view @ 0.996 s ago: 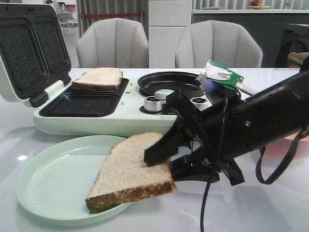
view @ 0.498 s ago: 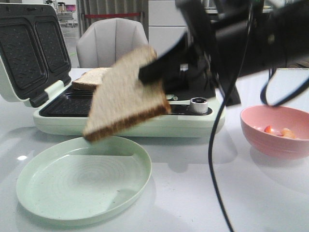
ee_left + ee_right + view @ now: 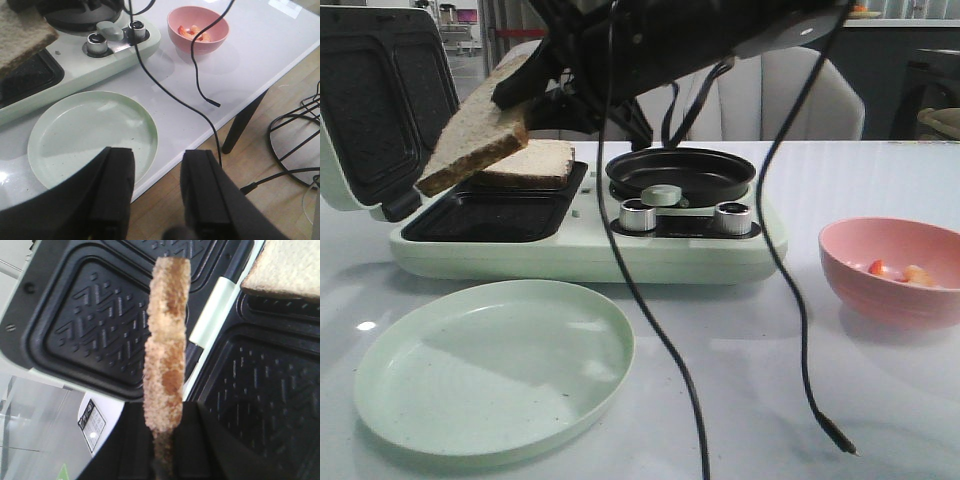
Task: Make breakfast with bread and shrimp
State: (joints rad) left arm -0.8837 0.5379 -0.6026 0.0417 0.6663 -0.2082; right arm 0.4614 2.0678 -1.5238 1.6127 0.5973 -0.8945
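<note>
My right gripper (image 3: 527, 86) is shut on one bread slice (image 3: 470, 135) and holds it tilted in the air over the open sandwich maker (image 3: 580, 250), above its empty near tray (image 3: 485, 215). In the right wrist view that slice (image 3: 167, 340) stands edge-on between the fingers of the right gripper (image 3: 167, 440). The second bread slice (image 3: 535, 160) lies in the far tray and also shows in the right wrist view (image 3: 287, 267). Shrimp pieces (image 3: 898, 271) lie in a pink bowl (image 3: 880, 305) at the right. My left gripper (image 3: 157, 185) is open and empty above the table's front edge.
An empty pale green plate (image 3: 490, 365) sits at the front left, also seen in the left wrist view (image 3: 92, 135). The maker's lid (image 3: 375, 100) stands open at the left; its round pan (image 3: 680, 170) and knobs (image 3: 638, 215) are to the right. A black cable (image 3: 650, 340) hangs down to the table.
My right gripper has lifted the bread slice off the green plate and carried it up and to the left, over the sandwich maker. The plate is now empty.
</note>
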